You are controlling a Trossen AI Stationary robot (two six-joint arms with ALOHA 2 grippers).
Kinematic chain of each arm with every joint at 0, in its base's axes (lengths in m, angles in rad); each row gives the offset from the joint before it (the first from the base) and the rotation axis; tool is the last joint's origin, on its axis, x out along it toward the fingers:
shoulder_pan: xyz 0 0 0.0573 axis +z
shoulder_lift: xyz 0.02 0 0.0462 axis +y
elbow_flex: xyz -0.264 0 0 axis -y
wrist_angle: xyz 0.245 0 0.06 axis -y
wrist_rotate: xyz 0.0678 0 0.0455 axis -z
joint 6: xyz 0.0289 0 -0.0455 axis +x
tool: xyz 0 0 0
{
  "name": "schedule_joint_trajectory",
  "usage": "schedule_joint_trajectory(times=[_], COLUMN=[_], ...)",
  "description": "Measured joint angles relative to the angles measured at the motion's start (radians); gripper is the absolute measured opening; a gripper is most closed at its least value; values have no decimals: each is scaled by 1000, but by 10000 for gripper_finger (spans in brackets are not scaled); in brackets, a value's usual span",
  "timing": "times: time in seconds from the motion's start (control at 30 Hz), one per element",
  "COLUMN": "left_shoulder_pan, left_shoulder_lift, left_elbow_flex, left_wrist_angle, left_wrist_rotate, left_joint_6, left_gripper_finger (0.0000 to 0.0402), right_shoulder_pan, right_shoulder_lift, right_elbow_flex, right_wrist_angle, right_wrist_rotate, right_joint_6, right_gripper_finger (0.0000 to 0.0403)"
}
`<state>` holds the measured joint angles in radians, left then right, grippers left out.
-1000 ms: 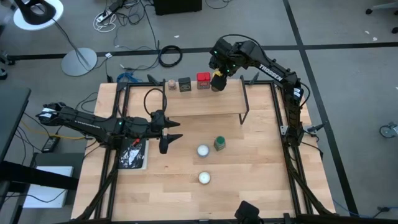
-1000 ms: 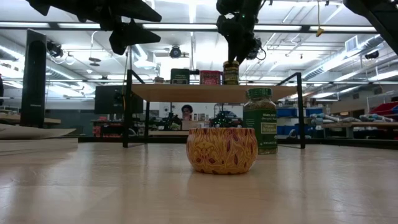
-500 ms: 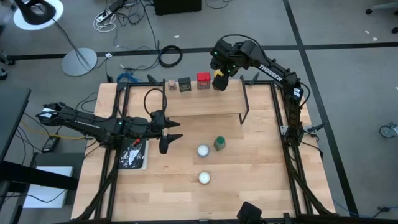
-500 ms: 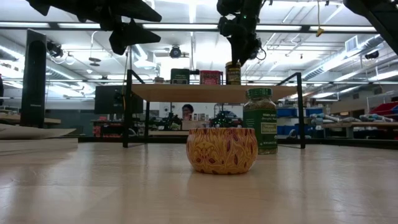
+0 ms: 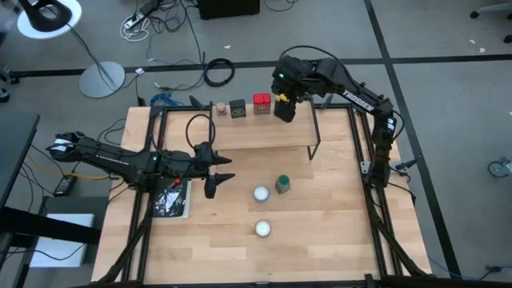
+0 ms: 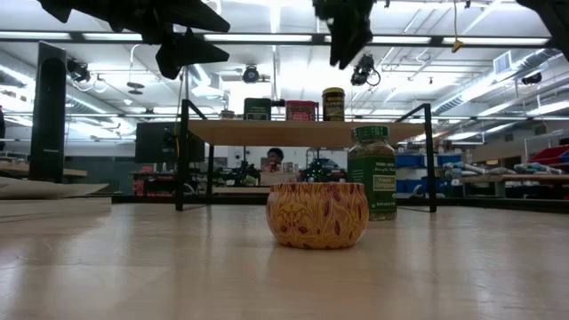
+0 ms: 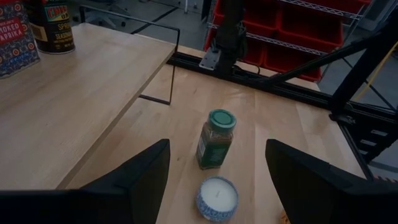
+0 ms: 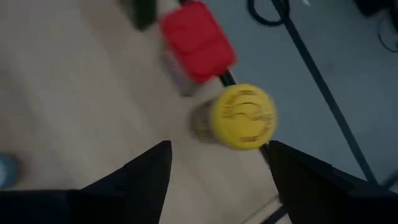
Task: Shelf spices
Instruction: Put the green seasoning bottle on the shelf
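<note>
Right pincer (image 6: 347,55) open and empty above yellow jar (image 6: 333,104), set upright on shelf (image 6: 302,132) beside red box (image 6: 300,110) to extend the row; green jar (image 5: 282,185) on surface before shelf, near left pincer (image 5: 218,171), open, empty.

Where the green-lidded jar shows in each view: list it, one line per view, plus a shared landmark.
High view: green-lidded jar on the table, right of centre, below the shelf.
Low view: jar right of centre, behind the patterned candle tin.
Left wrist view: jar at centre.
Right wrist view: not in it.
Shared landmark: the shelf.
</note>
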<state>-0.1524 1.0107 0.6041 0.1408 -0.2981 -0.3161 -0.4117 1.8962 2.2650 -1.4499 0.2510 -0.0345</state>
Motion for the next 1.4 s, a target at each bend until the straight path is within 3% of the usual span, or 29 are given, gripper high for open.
schedule_joint_trajectory(times=[0.4,0.67,1.03,1.4], left_shoulder_pan=[0,0,0,0], left_shoulder_lift=[0,0,0,0], left_elbow_flex=[0,0,0,0], left_wrist_angle=[-1,3,4,1], left_wrist_rotate=[0,0,0,0], left_joint_6=[1,2,2,2], left_gripper_finger=[269,269,269,269], right_shoulder_pan=[254,387,454,445], right_shoulder_lift=[-42,-34,-33,-33], right_elbow_flex=[-10,-179,-508,-655], right_wrist_angle=[-33,-35,56,239], right_wrist_rotate=[-194,-238,-275,-334], right_joint_6=[16,52,111,114], right_gripper_finger=[257,261,281,281])
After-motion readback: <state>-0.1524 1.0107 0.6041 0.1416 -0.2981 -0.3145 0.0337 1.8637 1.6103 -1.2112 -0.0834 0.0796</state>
